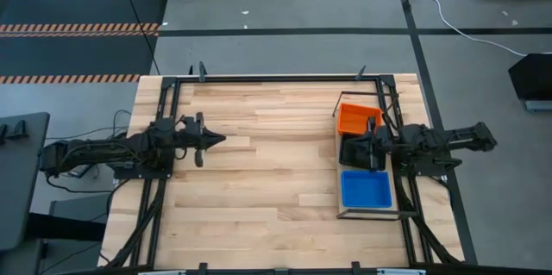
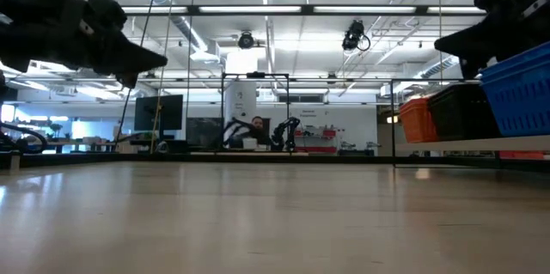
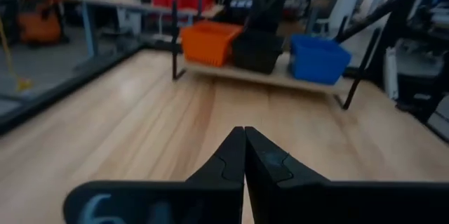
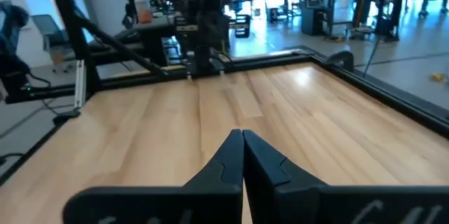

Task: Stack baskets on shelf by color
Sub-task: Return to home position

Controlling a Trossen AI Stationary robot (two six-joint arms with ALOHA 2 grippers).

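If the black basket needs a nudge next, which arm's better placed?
Right. Its hand hangs shut over the black basket on the shelf; the left hand, also shut, is far across the table.

Bright ceiling lights [image 2: 223, 9]; soft glare on the tabletop [image 4: 280, 104].

Black baskets [image 1: 349, 156] partly under right arm [image 1: 427, 141]

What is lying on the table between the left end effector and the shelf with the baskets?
Nothing: only bare table separates the left end effector and the shelf, clearest in the high view.
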